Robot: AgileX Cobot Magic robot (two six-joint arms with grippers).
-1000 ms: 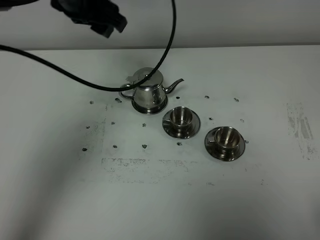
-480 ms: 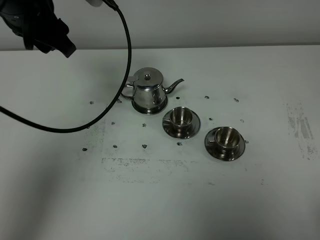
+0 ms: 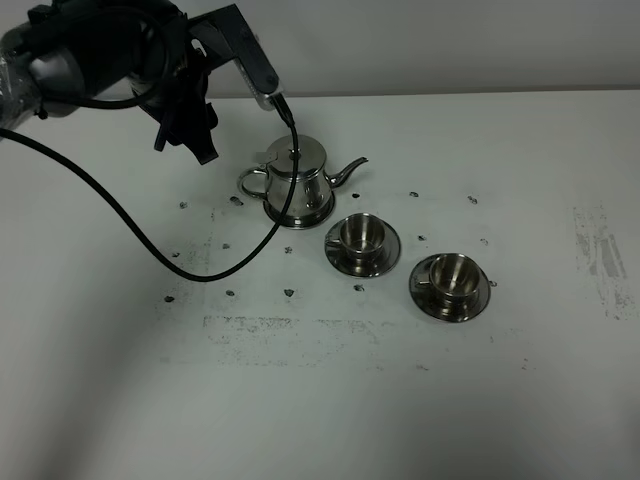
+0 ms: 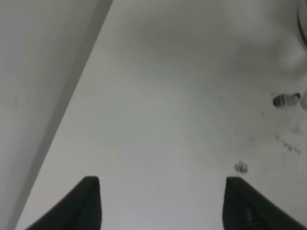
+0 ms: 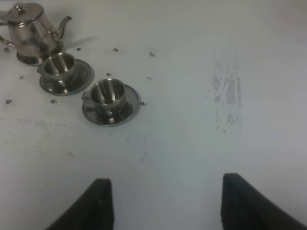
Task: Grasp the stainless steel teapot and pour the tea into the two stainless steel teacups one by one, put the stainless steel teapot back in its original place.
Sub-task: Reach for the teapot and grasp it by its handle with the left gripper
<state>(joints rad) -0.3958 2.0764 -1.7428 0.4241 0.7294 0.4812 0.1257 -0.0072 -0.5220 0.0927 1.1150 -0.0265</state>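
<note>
Black left claw (image 4: 160, 203) is hovering spread and empty over the far-left worktop (image 3: 300, 400). The teapot (image 3: 296, 185) is standing to its right, handle facing it, spout pointing right towards the cups (image 3: 362, 236). The right claw (image 5: 165, 203), also spread, is hanging farther off.

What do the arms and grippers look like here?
The left arm is black with a silver-grey section, and a black cable loops off it. The left gripper and the right gripper each have two dark, tapered fingers. No markings visible.
</note>
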